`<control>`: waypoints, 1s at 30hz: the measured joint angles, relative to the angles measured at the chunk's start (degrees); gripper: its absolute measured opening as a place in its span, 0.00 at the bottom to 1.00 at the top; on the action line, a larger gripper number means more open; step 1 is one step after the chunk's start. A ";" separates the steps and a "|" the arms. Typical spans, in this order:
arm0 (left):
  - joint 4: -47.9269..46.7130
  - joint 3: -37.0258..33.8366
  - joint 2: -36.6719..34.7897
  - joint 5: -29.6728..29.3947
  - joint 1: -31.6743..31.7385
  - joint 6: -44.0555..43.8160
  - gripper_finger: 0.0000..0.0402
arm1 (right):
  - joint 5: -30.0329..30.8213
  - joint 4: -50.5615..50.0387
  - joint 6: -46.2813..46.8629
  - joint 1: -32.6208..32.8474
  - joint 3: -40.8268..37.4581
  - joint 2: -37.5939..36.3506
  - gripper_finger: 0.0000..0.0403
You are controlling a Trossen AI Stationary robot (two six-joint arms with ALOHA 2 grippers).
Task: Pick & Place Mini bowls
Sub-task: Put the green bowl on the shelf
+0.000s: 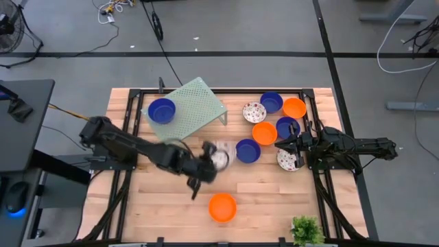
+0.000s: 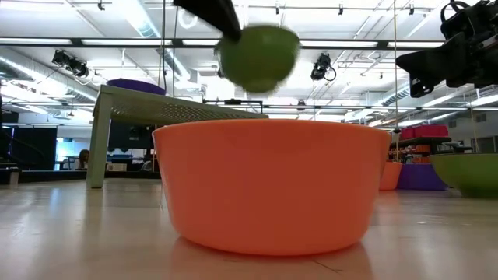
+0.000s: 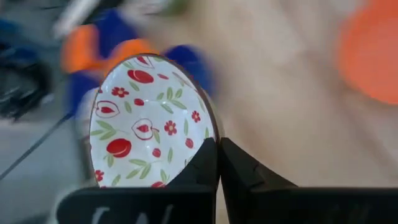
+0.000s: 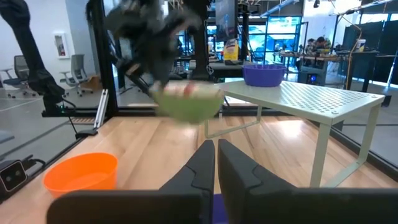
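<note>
the left hand (image 1: 206, 163) is pinching the rim of a white mini bowl with red flowers and fruit (image 3: 152, 124), its fingers pressed together on the edge as the left wrist view shows, and the bowl hangs clear of the table (image 1: 274, 199): in the low view it floats above the near orange bowl (image 2: 272, 183), its green underside (image 2: 258, 56) turned toward the camera. so the step in hand looks like the carry, after the pick and before the place. just beyond the hand stands the pale green perforated rack (image 1: 195, 106) with one blue bowl (image 1: 162, 110) already on top, which suggests the rack is the goal, though that is only a judgement. the next move would then call for swinging the patterned bowl up and over the rack's edge, levelling it, and setting it down beside the blue bowl without knocking it. farther out, an orange bowl (image 1: 222, 206) sits alone near the front of the table, and the rest cluster on the right side: blue ones (image 1: 247, 150), orange ones (image 1: 264, 133) and two other patterned ones (image 1: 254, 112). the right hand (image 1: 282, 145) waits over that cluster, its fingers pressed together on nothing.
</note>
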 joint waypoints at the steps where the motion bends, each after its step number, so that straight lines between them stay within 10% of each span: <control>1: -1.10 0.86 -1.44 -0.84 1.34 -0.67 0.01 | -0.03 0.01 -0.02 0.00 0.00 0.00 0.06; 16: -3.74 1.79 -7.87 12.60 39.26 -0.07 0.02 | -0.01 0.01 -0.01 0.00 0.00 0.00 0.06; 30: -6.73 1.75 -2.22 10.89 45.48 1.83 0.03 | -0.01 0.01 -0.02 0.00 -0.01 0.00 0.06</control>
